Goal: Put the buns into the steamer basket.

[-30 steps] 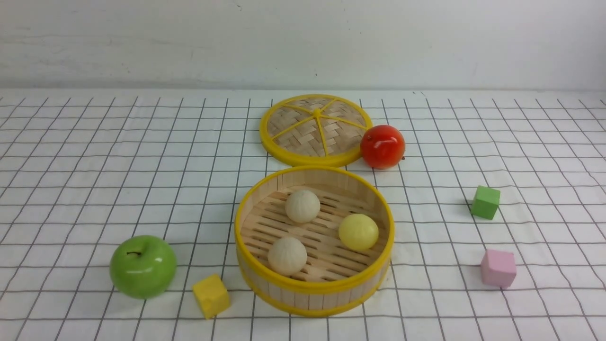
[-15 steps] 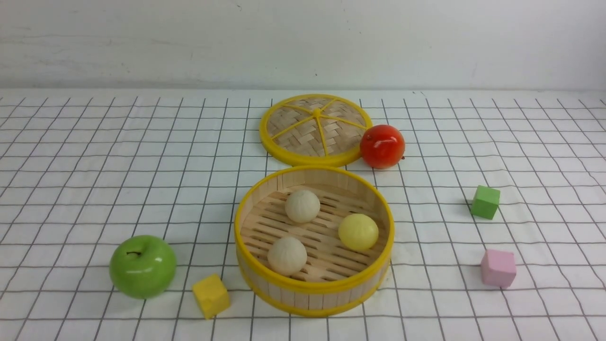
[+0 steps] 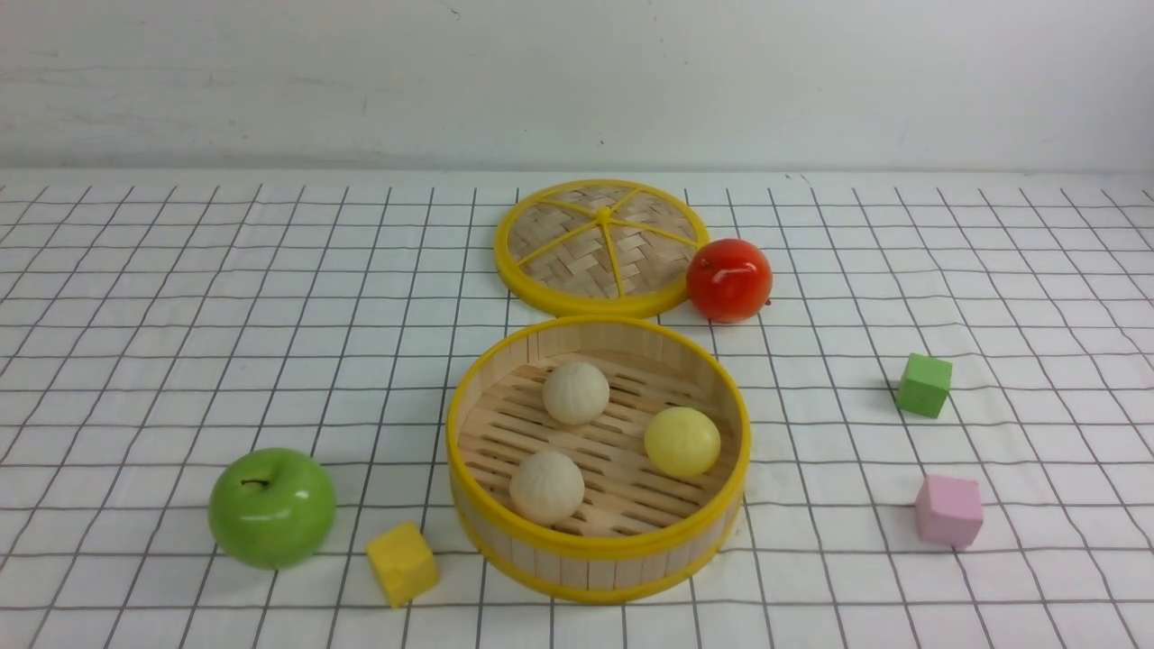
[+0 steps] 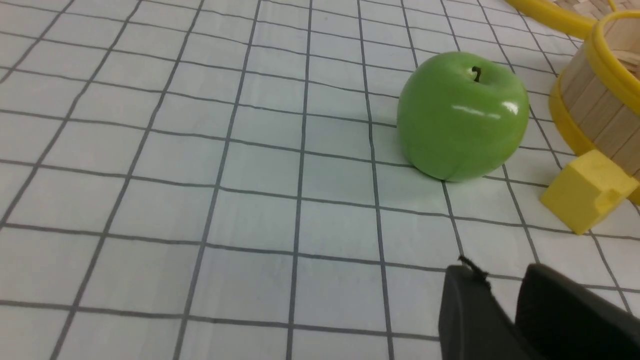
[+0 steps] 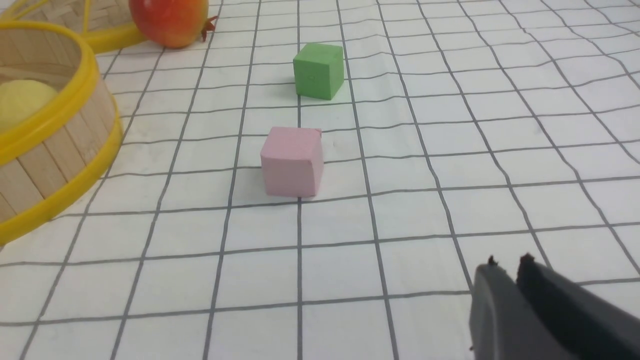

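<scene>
buns [image 3: 577, 393] in steamer basket [image 3: 597, 543], clear of both end effectors

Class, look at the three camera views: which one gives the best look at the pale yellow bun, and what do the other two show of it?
The front view: the whole pale yellow bun shows on the steamer basket floor. The right wrist view catches only part of it behind the basket's rim. The left wrist view shows none of it, only a bit of basket wall.

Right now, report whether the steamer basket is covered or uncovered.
Uncovered. The steamer basket stands open-topped with all three buns visible on its slatted floor, while the woven lid lies flat on the table behind it, apart from it.
</scene>
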Controlling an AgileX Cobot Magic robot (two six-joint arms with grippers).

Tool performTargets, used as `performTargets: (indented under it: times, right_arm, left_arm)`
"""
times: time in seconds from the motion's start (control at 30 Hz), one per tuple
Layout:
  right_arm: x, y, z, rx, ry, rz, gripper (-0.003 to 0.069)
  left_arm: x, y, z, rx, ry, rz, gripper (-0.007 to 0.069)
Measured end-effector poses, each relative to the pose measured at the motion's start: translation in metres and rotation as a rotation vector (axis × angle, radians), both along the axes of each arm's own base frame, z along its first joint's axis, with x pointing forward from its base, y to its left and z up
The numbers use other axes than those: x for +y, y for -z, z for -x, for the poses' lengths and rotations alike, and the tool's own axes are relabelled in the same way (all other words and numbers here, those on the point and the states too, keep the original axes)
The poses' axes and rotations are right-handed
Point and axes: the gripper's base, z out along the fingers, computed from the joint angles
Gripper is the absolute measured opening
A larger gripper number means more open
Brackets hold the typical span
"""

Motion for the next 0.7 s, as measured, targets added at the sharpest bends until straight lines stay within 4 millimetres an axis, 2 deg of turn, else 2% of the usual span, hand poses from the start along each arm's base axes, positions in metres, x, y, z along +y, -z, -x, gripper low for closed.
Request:
performTargets:
  times: [0.7]
  right_arm:
    - [0.0,0.0,0.0,0.0,0.0,-0.001,0.0095]
  left_arm:
    - [0.0,0.0,0.0,0.0,0.0,0.0,0.0171]
